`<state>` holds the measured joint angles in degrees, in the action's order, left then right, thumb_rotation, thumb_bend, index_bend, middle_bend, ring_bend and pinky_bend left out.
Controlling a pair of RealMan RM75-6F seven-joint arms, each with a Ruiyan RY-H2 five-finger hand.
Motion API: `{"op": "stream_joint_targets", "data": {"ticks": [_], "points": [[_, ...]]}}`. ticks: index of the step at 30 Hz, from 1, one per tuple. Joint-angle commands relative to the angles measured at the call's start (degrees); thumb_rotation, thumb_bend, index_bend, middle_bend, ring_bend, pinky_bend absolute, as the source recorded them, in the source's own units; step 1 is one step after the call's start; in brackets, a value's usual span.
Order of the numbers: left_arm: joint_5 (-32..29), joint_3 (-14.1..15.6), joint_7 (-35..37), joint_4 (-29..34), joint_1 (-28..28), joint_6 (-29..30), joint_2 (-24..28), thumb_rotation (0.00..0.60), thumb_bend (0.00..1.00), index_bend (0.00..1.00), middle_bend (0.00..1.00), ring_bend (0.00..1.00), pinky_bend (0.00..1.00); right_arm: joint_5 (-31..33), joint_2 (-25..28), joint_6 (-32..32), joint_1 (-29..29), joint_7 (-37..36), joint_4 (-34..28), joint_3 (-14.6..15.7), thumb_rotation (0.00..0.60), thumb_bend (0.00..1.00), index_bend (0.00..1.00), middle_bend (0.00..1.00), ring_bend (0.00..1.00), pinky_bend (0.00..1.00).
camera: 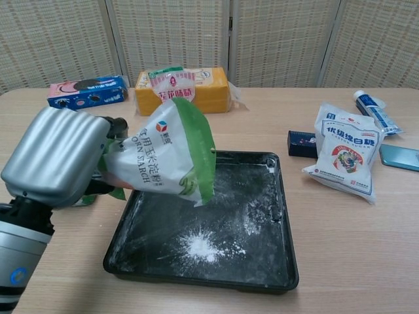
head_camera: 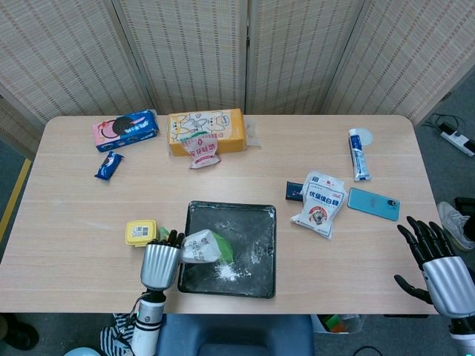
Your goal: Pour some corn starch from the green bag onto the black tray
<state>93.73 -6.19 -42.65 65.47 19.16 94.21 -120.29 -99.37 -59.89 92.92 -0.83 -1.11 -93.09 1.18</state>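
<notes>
At upper left we see a cookie box (head_camera: 125, 130) beside a yellow package (head_camera: 206, 131); at right lie a toothpaste tube (head_camera: 358, 154), a white pouch (head_camera: 320, 203) and a phone (head_camera: 373, 203).

The pale wooden counter (head_camera: 245, 167) carries a black tray (head_camera: 261, 216) dusted with white powder near its front edge, a yellow tub (head_camera: 139, 232) just left of it, biscuit packs (head_camera: 125, 130) and a yellow box (head_camera: 206, 130) at the back, and a white pouch (head_camera: 320, 202), phone (head_camera: 372, 203) and tube (head_camera: 358, 154) to the right.

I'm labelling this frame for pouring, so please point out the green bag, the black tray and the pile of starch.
green bag (camera: 171, 157): chest view, printed front.
black tray (camera: 283, 209): chest view, right rim.
starch pile (camera: 200, 246): chest view, middle of the white heap.
</notes>
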Motion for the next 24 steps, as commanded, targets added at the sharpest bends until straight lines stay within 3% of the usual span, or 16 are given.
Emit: {"op": "stream_joint_targets", "data": {"ticks": [1,13,24], "points": [[-6.4,-1.8,4.0,10.5,-3.2,-3.4,4.9,0.6,0.28,0.61,0.76,1.0,1.0,0.1,-0.1,-0.2,0.0,0.2,0.0,0.0,0.6,0.21,0.0,0.0,0.0,0.0],[-16.1,-3.8,17.2,18.0,-8.0,-6.4,12.2,0.6,0.28,0.61,0.76,1.0,1.0,0.3,-0.5,-0.6,-0.1,1.3,-0.2,0.0,0.6,0.21,0.0,0.0,0.0,0.0],[-20.3,-4.1,30.7,21.1,-12.1,-7.5,19.2,0.6,0.28,0.61,0.76,1.0,1.0,0.7,-0.9,-1.4,-0.3,2.3,-0.3,0.0,0.6,0.21,0.0,0.0,0.0,0.0]]}}
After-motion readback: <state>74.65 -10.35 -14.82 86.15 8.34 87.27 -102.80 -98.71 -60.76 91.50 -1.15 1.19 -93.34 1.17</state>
